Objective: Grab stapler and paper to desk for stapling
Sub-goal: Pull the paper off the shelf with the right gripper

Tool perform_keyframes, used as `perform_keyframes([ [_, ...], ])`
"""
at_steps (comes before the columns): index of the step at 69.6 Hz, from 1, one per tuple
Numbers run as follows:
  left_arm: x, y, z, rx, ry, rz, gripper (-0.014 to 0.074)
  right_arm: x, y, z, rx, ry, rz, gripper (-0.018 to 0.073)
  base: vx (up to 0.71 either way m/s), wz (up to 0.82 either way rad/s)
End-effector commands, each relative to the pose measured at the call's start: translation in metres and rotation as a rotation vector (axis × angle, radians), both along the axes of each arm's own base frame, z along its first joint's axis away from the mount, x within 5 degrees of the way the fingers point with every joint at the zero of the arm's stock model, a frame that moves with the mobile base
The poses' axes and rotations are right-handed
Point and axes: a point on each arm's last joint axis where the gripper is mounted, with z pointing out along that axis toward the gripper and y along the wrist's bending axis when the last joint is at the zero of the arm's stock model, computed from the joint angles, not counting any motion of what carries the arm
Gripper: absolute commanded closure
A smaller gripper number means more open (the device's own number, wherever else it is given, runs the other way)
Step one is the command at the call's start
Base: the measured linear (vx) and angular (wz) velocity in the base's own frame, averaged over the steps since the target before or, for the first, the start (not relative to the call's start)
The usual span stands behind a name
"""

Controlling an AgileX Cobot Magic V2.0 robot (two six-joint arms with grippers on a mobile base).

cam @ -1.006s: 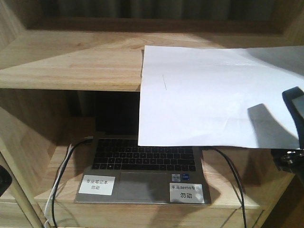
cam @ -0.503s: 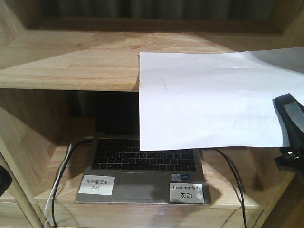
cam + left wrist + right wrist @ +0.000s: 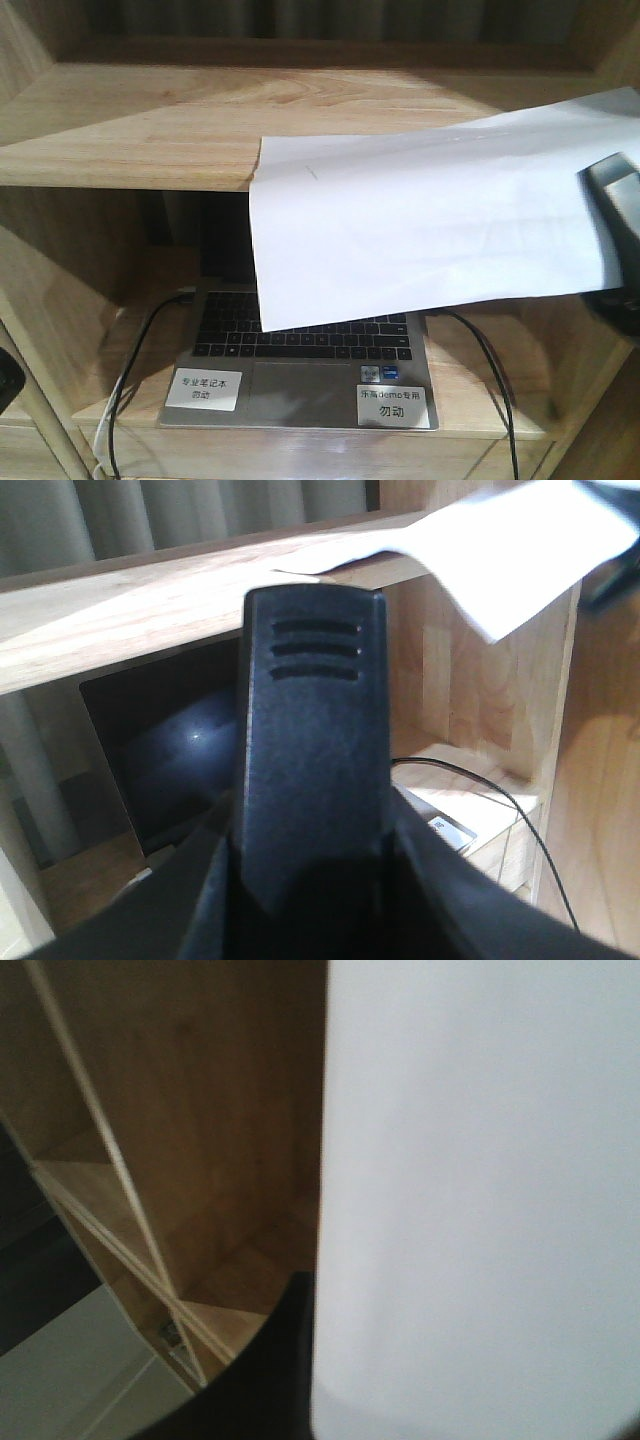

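Paper (image 3: 420,220) has swung in the last second. Its left edge slid further left along the shelf board (image 3: 130,125), the sheet rotated, its right end lifted, and the near-left corner now sags over the laptop (image 3: 310,365) keyboard. Right tool (image 3: 615,260) has risen with it at the right edge of the front view. One finger lies over the sheet's right edge with a dark part below it, so I read the tool as clamped on the paper. Right wrist view fits: white sheet fills most of it, close to the lens.

Meaning: the sheet is coming off the shelf but isn't free yet, since its far part is still on the board. The paper half of the fetch is underway. Stapler and bench show in no view, so that half looks not started.

Left tool (image 3: 310,770) — one black finger blocks its own wrist camera in front of the shelf unit; can't tell if it's spread or closed.

Writing:
- left label (image 3: 204,388) on the palm rest: "专业笔记本 / 勿动"
- right label (image 3: 392,405): "乐高demo专用 / 勿动"
- blue sticker (image 3: 392,373) above it — too small to read
- paper: blank except a faint short line near its top-left
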Motion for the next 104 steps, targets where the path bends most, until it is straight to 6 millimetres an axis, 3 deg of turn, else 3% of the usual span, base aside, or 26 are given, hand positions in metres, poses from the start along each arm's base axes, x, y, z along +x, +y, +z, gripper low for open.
perform_keyframes([
  [1,0.000,0.002,0.018,-0.090,-0.093,0.015,0.0603,-0.015,-0.005,0.026,0.077,-0.214,0.014,0.0569,0.00,0.00],
  [54,0.000,0.002,0.018,-0.090,-0.093,0.015,0.0603,-0.070,-0.039,0.044,-0.013,-0.285,-0.167,0.0569,0.00,0.00],
  [77,0.000,0.002,0.018,-0.090,-0.093,0.015,0.0603,-0.086,-0.049,-0.004,0.113,-0.206,-0.155,0.0566,0.00,0.00],
  [104,0.000,0.002,0.018,-0.090,-0.093,0.015,0.0603,-0.108,-0.056,-0.037,0.220,-0.268,-0.142,0.0564,0.00,0.00],
])
